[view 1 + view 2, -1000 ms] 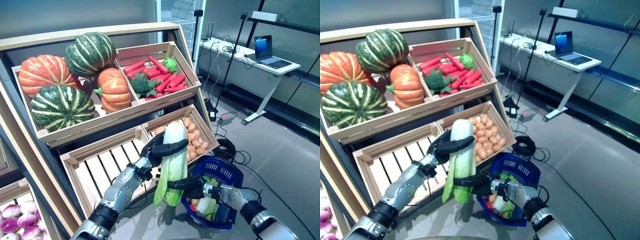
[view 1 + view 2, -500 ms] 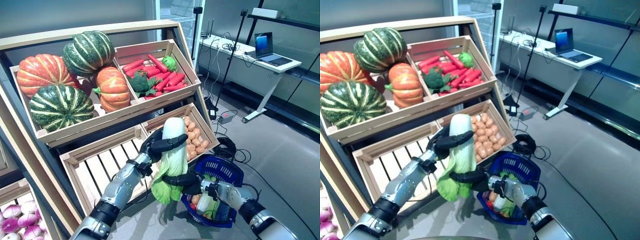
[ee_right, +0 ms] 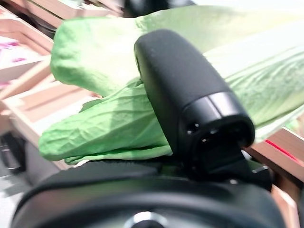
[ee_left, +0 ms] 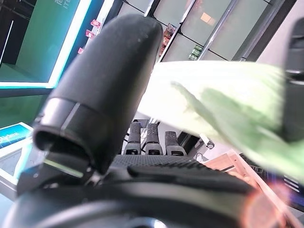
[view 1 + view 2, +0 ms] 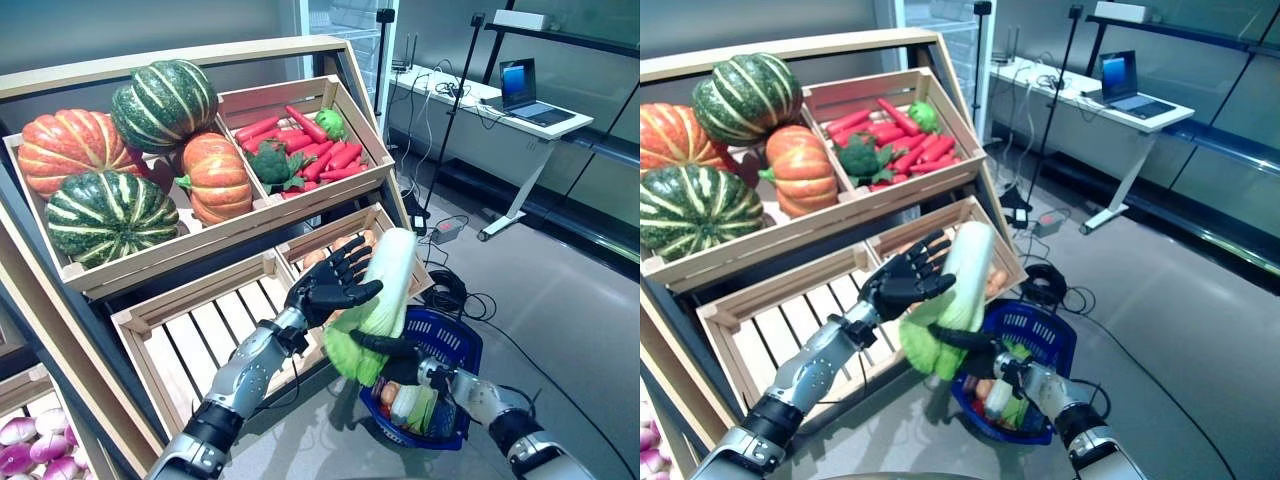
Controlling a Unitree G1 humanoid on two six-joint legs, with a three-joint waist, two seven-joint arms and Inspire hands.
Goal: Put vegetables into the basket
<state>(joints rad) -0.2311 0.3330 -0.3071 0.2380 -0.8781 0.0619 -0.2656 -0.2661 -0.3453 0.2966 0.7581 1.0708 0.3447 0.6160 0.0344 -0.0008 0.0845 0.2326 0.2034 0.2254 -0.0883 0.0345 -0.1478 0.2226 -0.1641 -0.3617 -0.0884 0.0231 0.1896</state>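
A long napa cabbage (image 5: 386, 288), white at the stem and leafy green at the low end, is held tilted above the near rim of the blue basket (image 5: 463, 346) on the floor. My right hand (image 5: 400, 358) is curled round its leafy end from below; its thumb (image 3: 185, 95) lies over the leaves (image 3: 104, 128). My left hand (image 5: 325, 290) is beside the cabbage's upper part with its fingers spread straight, touching it at most. In the left wrist view the cabbage (image 4: 213, 95) shows past the straight thumb (image 4: 104, 95). The basket holds pale green and orange vegetables (image 5: 410, 405).
A slanted wooden stand (image 5: 250, 225) with crates rises at the left and behind the hands; an empty slatted crate (image 5: 190, 335) is under my left arm. A white desk with a laptop (image 5: 520, 85) stands at the far right, with cables on the floor behind the basket.
My left hand has let go of the cabbage and opened. My right hand has swung the cabbage from upright to tilted, its white end now over towards the basket.
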